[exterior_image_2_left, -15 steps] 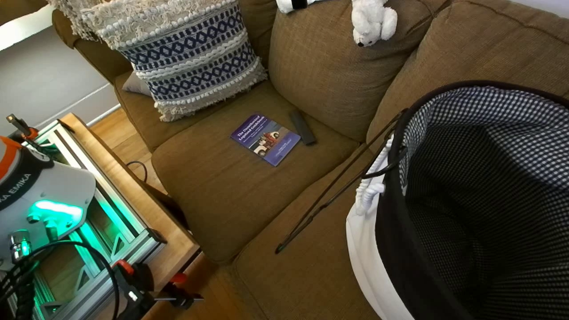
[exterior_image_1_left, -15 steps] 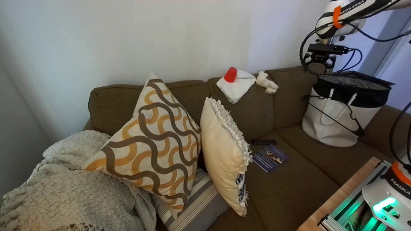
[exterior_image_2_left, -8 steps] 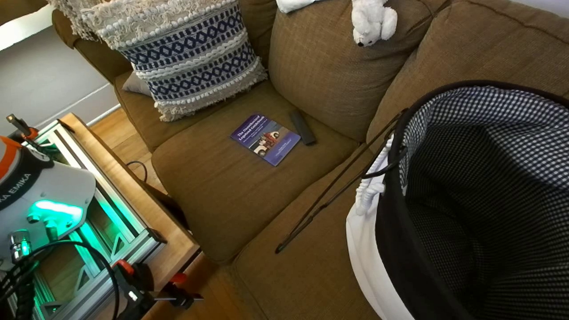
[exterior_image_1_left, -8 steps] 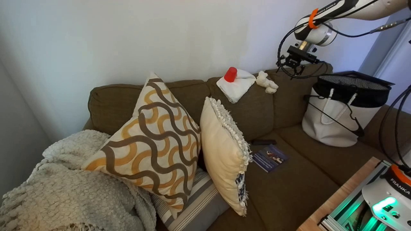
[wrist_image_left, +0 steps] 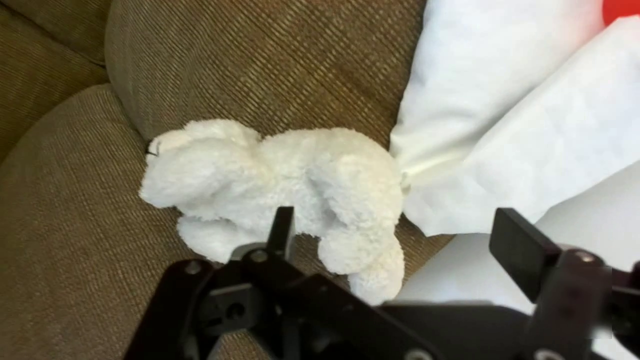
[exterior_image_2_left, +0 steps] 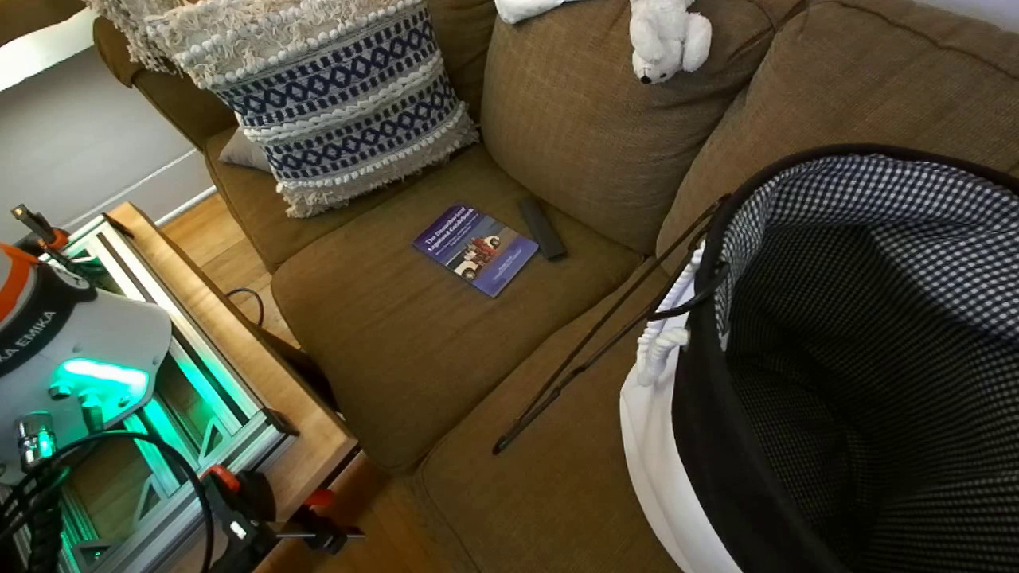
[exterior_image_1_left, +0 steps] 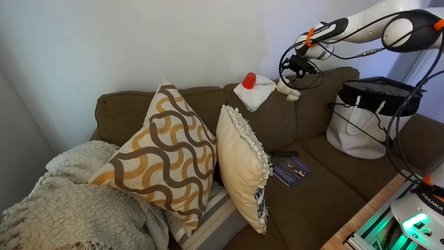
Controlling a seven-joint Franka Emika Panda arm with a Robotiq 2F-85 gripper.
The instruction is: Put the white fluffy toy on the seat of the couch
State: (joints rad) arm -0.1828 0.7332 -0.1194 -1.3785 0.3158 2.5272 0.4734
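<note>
You now have the pincer point(wrist_image_left: 392, 225) close to the white fluffy toy point(wrist_image_left: 300, 170) and farther from the bag point(exterior_image_1_left: 360, 143); the toy lies on the backrest point(exterior_image_2_left: 589, 119) beside the white cloth point(wrist_image_left: 465, 100). The jaws stand apart, holding nothing. The approach appears nearly complete, though offset toward the cloth: centre on the toy before closing, then transfer to the seat of the couch point(exterior_image_2_left: 366, 342).

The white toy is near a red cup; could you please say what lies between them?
An exterior view and the wrist view show part of the white cloth under the red cup lying between cup and toy.
</note>
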